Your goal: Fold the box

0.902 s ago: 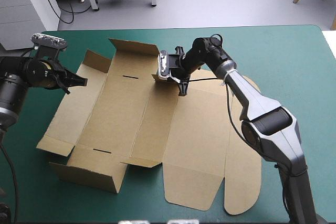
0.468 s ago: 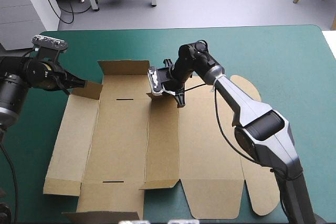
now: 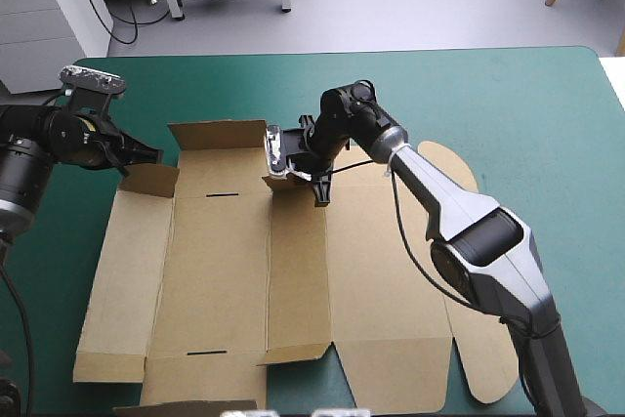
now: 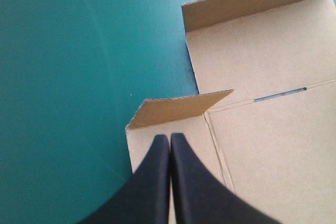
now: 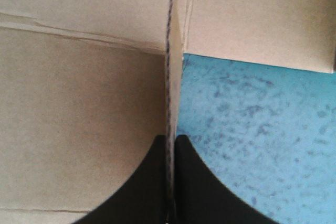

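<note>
The brown box lies as a cut sheet, almost flat, on the teal-green cover. My right gripper is at the sheet's far edge, shut on a small upright flap. In the right wrist view that flap's edge stands between the black fingers of the right gripper. My left gripper is shut at the far-left corner. Its tips hover over a corner panel, just behind a raised flap, with no board seen between the fingers of the left gripper.
Bare teal-green cover stretches to the right and far side of the sheet. Rounded tabs jut out on the sheet's right side. A near flap reaches the table's near edge.
The right gripper has pulled its flap to the left, and the whole sheet has swung square and slid toward the near edge. The raised near flap still stands up. The left arm has stayed put.
</note>
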